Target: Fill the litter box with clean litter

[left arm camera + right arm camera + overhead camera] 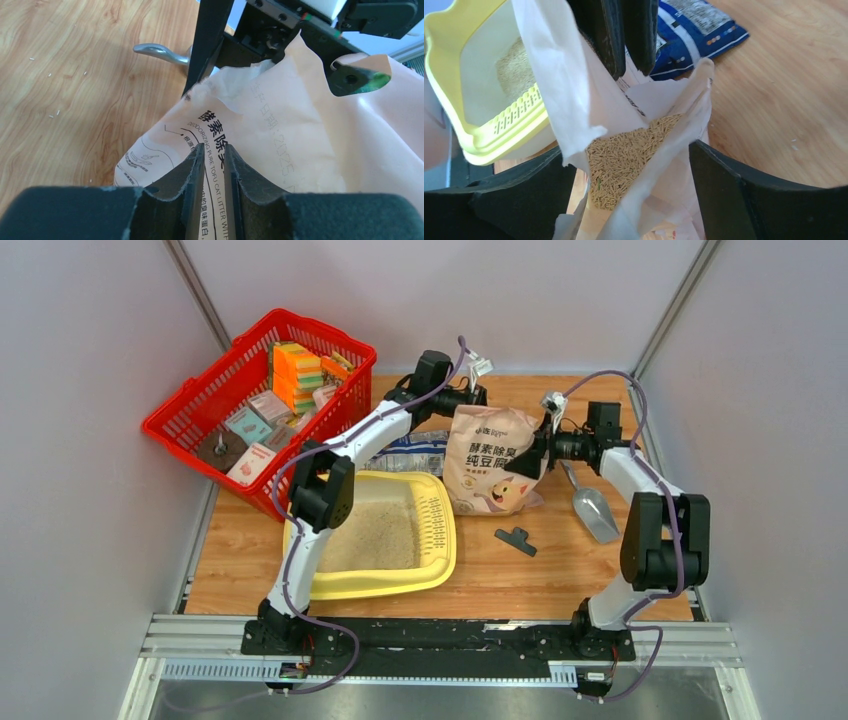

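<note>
The pale-yellow litter box (436, 562) lies at front left with beige litter (378, 535) spread in it; the right wrist view shows its rim (483, 148). A tan paper bag (495, 460) stands upright just right of it, mouth torn open, with clean litter (624, 165) inside. My left gripper (214, 146) is slightly open at the bag's printed side, at the bag's upper left (472, 397). My right gripper (625, 150) stands open, one finger on each side of the bag's mouth, at the bag's upper right (540, 448).
A red mesh basket (190, 415) of boxes stands at back left. A blue-and-white bag (415, 452) lies behind the litter box. A grey scoop (592, 505) lies on the wood right of the bag, and a small black clip in front of the bag.
</note>
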You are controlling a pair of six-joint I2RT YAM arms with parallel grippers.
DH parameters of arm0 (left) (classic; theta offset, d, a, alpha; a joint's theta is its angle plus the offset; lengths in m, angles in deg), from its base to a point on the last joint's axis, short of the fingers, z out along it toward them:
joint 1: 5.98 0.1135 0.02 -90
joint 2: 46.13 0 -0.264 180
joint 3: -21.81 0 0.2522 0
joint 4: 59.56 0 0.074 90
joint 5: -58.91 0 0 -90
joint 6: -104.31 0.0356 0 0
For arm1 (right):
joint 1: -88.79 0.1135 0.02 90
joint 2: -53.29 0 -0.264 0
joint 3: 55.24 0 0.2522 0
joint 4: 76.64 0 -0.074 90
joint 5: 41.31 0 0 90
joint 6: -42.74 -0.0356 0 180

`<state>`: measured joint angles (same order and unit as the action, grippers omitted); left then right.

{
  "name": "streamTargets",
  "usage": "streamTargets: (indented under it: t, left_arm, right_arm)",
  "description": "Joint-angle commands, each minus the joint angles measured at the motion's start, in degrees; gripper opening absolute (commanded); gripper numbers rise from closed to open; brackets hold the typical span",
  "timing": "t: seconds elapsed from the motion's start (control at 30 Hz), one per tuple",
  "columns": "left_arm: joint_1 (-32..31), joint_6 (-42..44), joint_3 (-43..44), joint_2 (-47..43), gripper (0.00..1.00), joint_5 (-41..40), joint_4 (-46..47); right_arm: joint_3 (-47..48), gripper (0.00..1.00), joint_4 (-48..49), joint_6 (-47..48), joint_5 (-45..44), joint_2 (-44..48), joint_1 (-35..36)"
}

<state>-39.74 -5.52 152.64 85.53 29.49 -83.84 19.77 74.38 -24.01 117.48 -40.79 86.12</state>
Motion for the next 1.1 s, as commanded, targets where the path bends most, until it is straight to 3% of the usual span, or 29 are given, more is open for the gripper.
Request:
streamTargets:
  t: [0.0,0.23,0.37,0.5,0.53,0.63,0.67,0.73,0.87,1.07]
  left_arm:
    - [0.3,1.3,2.8,-0.7,0.3,-0.4,-0.6]
    - [1.1,7.1,3.2,-4.3,0.43,-6.3,-6.3]
    - [2.6,9.4,2.4,-6.6,0.48,-10.8,-7.7]
    - [5.1,13.1,6.0,-8.4,0.53,-15.3,-11.8]
    - [5.5,14.2,6.2,-9.7,0.54,-15.7,-12.4]
    - [7.2,15.9,6.3,-12.5,0.58,-14.4,-14.5]
    - [7.6,16.5,6.0,-13.2,0.65,-14.0,-15.6]
    - [8.8,19.4,4.9,-16.1,0.66,-12.2,-19.3]
    - [10.6,26.8,-1.1,-21.3,0.67,-9.6,-26.0]
    - [10.9,43.9,-1.7,-24.4,0.7,-5.5,-43.2]
  right_arm:
    - [1.1,0.87,6.4,-5.8,-5.4,5.0,0.5]
    - [8.5,0.99,6.3,-21.5,-8.9,8.6,-4.1]
    - [8.9,1.0,3.4,-29.7,-8.8,14.0,-8.9]
    - [9.2,1.0,-14.8,-21.3,-16.0,19.1,-12.6]
    - [8.5,0.99,-16.2,-17.0,-22.0,20.5,-12.7]
    - [0.8,0.99,-12.7,-11.7,-24.1,25.8,-12.7]
    - [-2.9,0.99,-10.6,-12.3,-24.7,26.7,-12.6]
    - [-4.4,0.98,-7.2,-12.6,-26.0,26.6,-12.6]
    - [-3.6,0.96,-5.8,-10.9,-25.4,21.5,-12.5]
    - [2.3,0.92,-8.7,-6.5,-17.3,12.5,-12.4]
